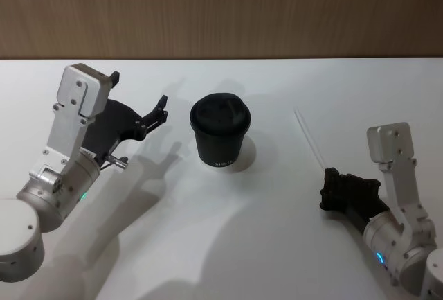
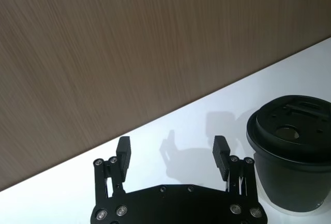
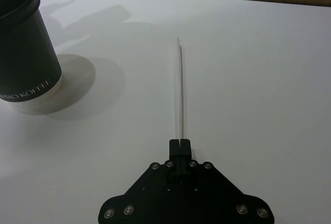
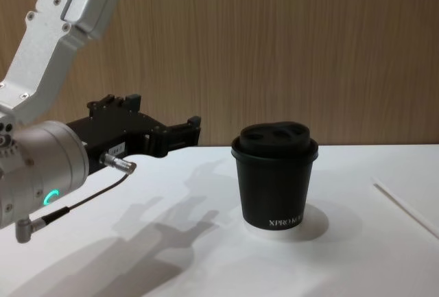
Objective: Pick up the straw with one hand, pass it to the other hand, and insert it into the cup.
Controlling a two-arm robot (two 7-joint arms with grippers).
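Near right, right gripper [image 3: 180, 142] low over the surface [image 1: 277, 244], fingers pressed together on near end of the straw [image 3: 180, 89], which lies flat pointing away; cup [image 1: 220, 130] stands centre; beyond-left, left gripper [image 1: 138, 91] hovers, fingers spread; pickup step, next likely lift, then handover leftward.

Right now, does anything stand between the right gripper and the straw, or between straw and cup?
Nothing visible does. The right gripper, jaws together, sits at one end of the straw, and nothing lies between it and the cup. The left gripper hovers open on the cup's other side.
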